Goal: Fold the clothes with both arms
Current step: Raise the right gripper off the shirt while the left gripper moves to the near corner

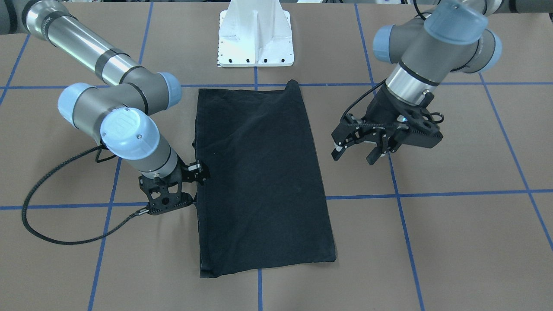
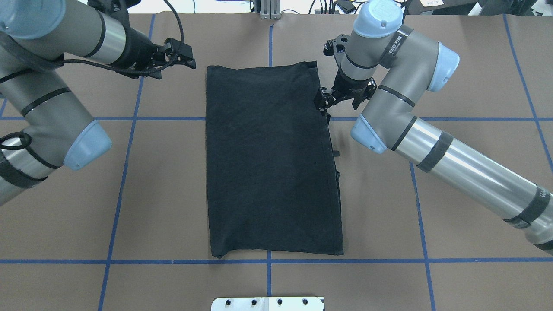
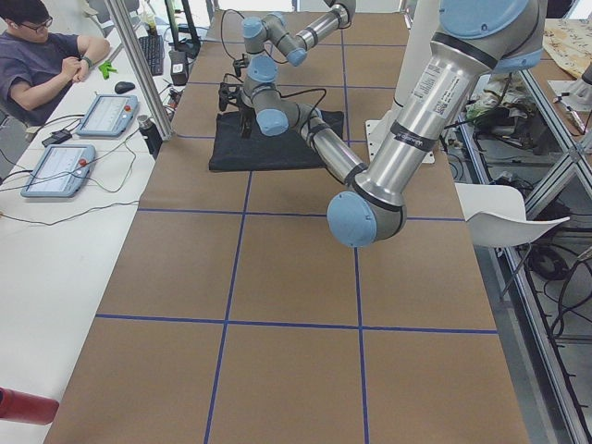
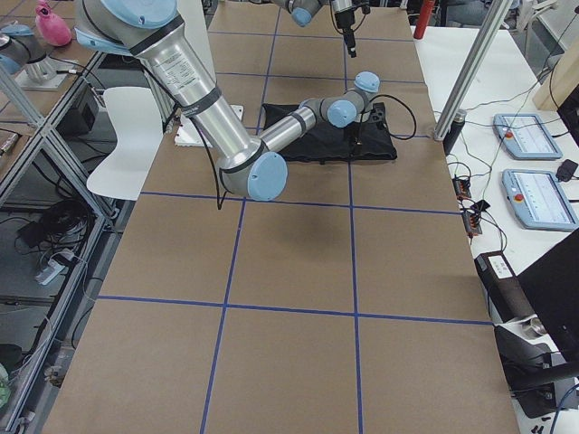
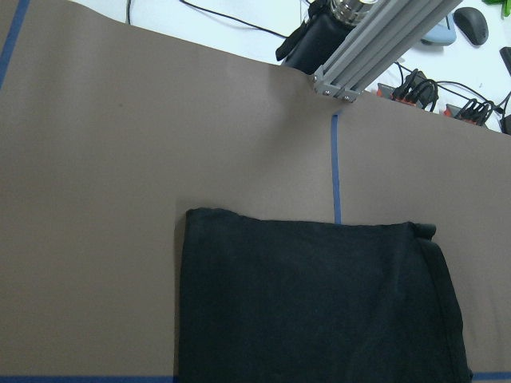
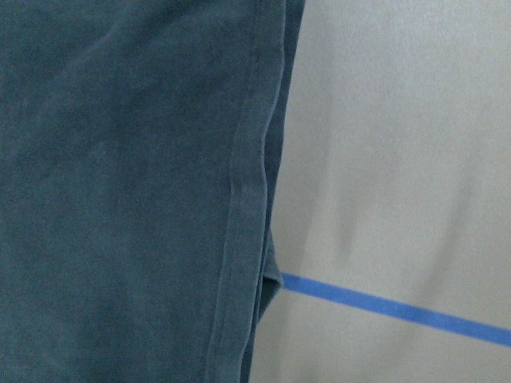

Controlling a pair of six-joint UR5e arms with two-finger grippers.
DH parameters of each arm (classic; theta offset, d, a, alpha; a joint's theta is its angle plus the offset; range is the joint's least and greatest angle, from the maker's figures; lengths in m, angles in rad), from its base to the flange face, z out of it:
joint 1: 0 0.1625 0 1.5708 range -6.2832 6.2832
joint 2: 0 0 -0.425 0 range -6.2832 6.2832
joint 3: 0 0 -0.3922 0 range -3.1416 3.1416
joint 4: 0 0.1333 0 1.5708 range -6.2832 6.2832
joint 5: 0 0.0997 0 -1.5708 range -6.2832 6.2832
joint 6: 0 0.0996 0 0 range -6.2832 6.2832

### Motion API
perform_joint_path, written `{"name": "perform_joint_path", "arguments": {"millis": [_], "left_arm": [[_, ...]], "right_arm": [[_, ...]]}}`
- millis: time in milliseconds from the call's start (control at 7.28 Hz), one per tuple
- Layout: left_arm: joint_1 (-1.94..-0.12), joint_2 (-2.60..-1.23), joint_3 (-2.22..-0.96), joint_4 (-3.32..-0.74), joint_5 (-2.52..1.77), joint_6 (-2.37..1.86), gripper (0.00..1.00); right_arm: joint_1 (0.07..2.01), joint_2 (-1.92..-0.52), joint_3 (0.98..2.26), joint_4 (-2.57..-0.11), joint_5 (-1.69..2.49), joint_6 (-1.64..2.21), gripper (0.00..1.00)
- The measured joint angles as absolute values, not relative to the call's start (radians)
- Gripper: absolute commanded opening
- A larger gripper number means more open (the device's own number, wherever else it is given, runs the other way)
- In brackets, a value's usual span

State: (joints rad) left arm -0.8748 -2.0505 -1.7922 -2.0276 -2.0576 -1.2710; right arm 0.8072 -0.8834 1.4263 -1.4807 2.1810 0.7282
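Observation:
The black T-shirt (image 1: 259, 172) lies flat on the brown table, folded into a long narrow rectangle (image 2: 272, 164); its chest print is hidden. My left gripper (image 1: 355, 155) is open and empty, raised above the table, off the shirt's side near its far end (image 2: 189, 58). My right gripper (image 1: 202, 172) is low at the shirt's opposite long edge (image 2: 323, 103); its jaws are open. The right wrist view shows the hemmed edge (image 6: 247, 199) close up and lying flat. The left wrist view shows the shirt's end (image 5: 311, 303).
The white bolted mount plate (image 1: 255, 39) stands on the robot's side of the shirt. Blue tape lines (image 2: 129, 172) grid the table. An aluminium post (image 5: 375, 40) stands at the far edge. An operator (image 3: 46, 65) sits at a side bench with tablets.

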Motion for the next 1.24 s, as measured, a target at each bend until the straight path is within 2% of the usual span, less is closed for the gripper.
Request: {"name": "perform_joint_path", "arguments": {"millis": [412,825,1237], "left_arm": [[-0.739,-1.965,-1.878,-2.042,-2.078,-1.436,1.00],[-0.570,-1.871,-1.883,-2.241,-2.058,-1.637,1.00],[-0.401,-1.828,-1.882,-2.285,-1.949,-1.721,1.00]], "right_arm": [[0.807,-1.066,1.712,-1.484,2.282,0.883,1.00],[0.805,-1.168,1.865,-1.474,2.348,1.016,1.00],[0.803,-1.237,1.957,-1.471,2.374,1.036,1.00]]}}
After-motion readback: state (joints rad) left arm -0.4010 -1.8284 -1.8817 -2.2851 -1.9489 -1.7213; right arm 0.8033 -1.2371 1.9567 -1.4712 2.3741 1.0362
